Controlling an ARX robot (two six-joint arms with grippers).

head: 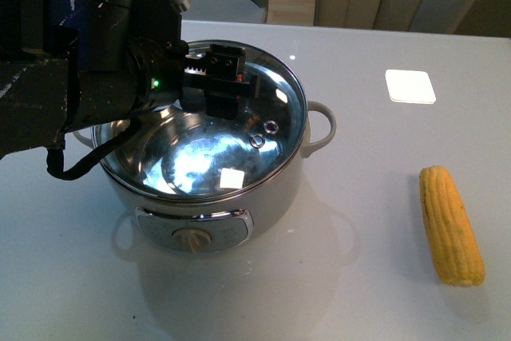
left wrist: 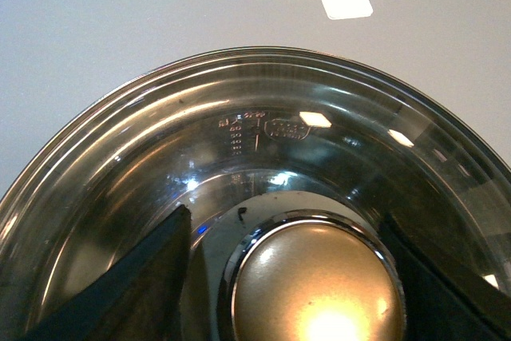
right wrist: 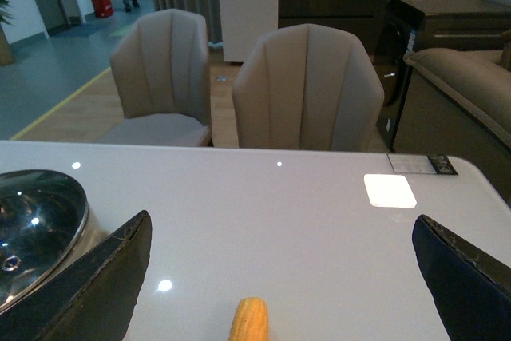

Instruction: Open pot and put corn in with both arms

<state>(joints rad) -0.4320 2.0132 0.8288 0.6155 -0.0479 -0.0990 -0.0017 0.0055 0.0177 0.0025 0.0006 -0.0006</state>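
- The large round cream-grey electric pot [head: 275, 197] stands on the glossy white table [head: 359, 301], towards the left, with its front panel knob [head: 192, 238] facing us.
- The round glass lid with a steel rim [head: 239, 145] sits on the pot, so we judge the opening step not yet done.
- The left gripper [left wrist: 284, 215] hangs right over the lid, and its jaws are partly open and closing. In the left wrist view its two dark fingers [left wrist: 152, 285] flank the lid's rounded brass-coloured handle [left wrist: 315, 285] without clamping it. A gap shows on one side, but we cannot tell whether the other finger touches.
- The yellow-orange corn cob [head: 451, 225] lies flat on the table, well apart from the pot on its right, untouched.
- The right gripper [right wrist: 281, 220] is out of the front view. Its own camera shows its jaws spread wide and empty above the table, with the end of the cob [right wrist: 249, 319] below them.
- By our reading, nearly everything is left: pinch the handle, lift the lid clear, then pick up the cob and lay it in the pot.
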